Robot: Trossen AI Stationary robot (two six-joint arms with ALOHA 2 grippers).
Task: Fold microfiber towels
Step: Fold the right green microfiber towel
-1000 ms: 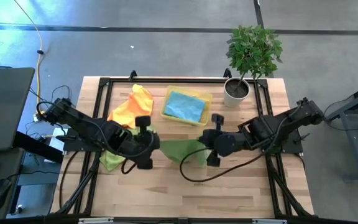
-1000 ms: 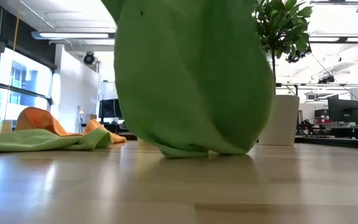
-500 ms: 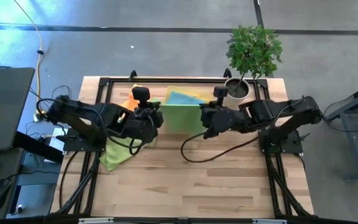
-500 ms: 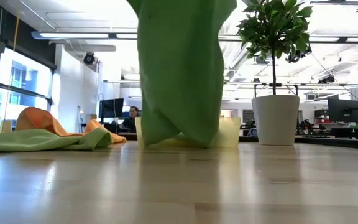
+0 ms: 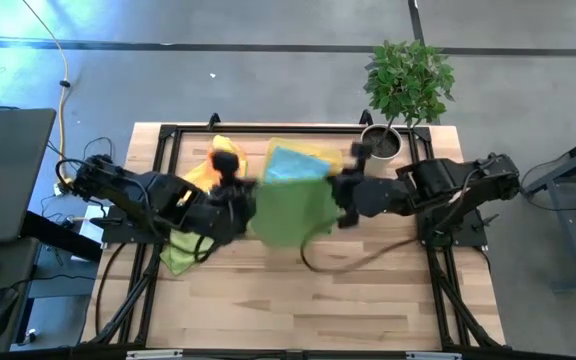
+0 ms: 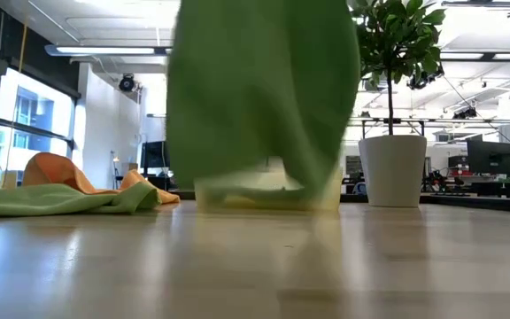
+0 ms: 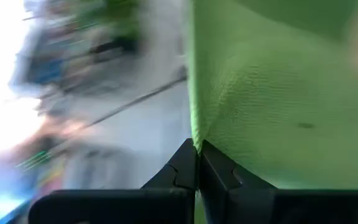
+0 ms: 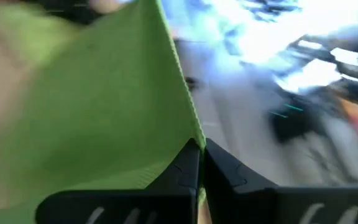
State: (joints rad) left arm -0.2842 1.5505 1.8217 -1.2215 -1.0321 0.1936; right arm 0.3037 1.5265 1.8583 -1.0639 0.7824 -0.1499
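A light green microfiber towel (image 5: 293, 212) hangs at table centre between the left gripper (image 5: 240, 197) at nine o'clock and right gripper (image 5: 345, 190) at three. A shallow yellow plastic tray (image 5: 333, 160) sits at twelve; a white potted plant (image 5: 380, 147) at two; an orange cloth (image 5: 208, 170) at ten.

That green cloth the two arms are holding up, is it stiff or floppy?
Probably floppy: the green towel hangs in loose folds between the left gripper and the right gripper, each pinching an edge. It looks light, and the second green towel lies rumpled, so likely soft.
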